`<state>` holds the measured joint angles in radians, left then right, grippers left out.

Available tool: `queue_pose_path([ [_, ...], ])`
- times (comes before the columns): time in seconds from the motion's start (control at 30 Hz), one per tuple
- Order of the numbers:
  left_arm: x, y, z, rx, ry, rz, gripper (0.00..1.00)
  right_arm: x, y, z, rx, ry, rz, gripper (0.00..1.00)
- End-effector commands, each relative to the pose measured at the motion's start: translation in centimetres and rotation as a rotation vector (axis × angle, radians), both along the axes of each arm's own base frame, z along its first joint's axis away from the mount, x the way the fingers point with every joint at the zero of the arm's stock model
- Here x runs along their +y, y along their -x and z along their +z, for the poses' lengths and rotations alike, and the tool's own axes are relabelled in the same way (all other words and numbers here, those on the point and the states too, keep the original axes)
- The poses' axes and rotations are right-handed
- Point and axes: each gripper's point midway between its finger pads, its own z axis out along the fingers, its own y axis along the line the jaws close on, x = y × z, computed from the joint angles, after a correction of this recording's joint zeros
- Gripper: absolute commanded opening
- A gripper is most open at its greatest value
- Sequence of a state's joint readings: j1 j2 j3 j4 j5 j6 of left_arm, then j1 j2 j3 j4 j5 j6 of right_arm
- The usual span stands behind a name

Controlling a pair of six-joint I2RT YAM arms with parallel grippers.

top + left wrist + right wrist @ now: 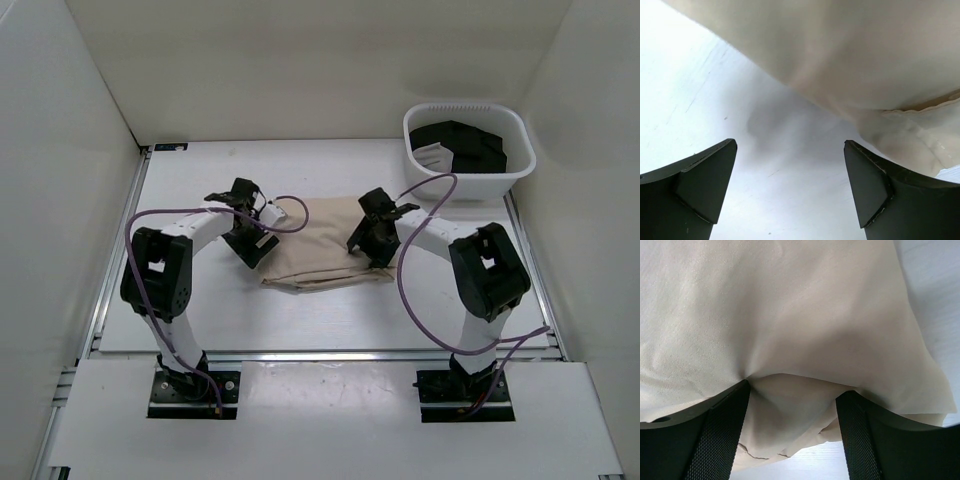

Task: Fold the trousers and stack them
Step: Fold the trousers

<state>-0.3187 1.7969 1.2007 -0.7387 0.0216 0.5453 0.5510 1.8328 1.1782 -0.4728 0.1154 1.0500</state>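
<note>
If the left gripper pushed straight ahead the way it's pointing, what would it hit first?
Probably the bare table, which fills the gap between the open fingers of the left gripper; the trousers lie just beyond. Depth is unclear from the wrist view.

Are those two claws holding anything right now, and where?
Left gripper: open, holding nothing. Right gripper straddles the trousers' right end; a firm hold cannot be told.
</note>
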Motion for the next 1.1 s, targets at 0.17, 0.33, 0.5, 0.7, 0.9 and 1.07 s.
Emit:
queue_pose_path([
  [0.17,2.6,-2.2,4.1,-0.122,0.000,-0.014,1.00,3.1,0.1,5.6,-0.067,-0.029,0.002,0.89],
  [0.33,4.2,-3.6,10.0,-0.191,0.057,0.066,1.00,-0.6,1.1,13.3,-0.181,0.110,-0.048,0.99],
  [0.5,8.5,-3.3,18.4,-0.335,0.107,0.228,1.00,-7.1,4.1,20.8,-0.267,0.211,-0.084,0.99],
  [0.7,16.0,2.1,18.5,-0.293,0.026,0.567,1.00,-18.1,9.3,23.6,-0.271,0.312,-0.184,0.99],
  [0.9,19.5,7.5,15.9,-0.178,0.082,0.808,1.00,-22.7,13.0,24.3,-0.274,0.414,-0.244,0.99],
  [1.07,19.8,10.2,15.7,-0.121,0.165,0.887,1.00,-22.1,13.8,24.3,-0.247,0.381,-0.220,0.99],
])
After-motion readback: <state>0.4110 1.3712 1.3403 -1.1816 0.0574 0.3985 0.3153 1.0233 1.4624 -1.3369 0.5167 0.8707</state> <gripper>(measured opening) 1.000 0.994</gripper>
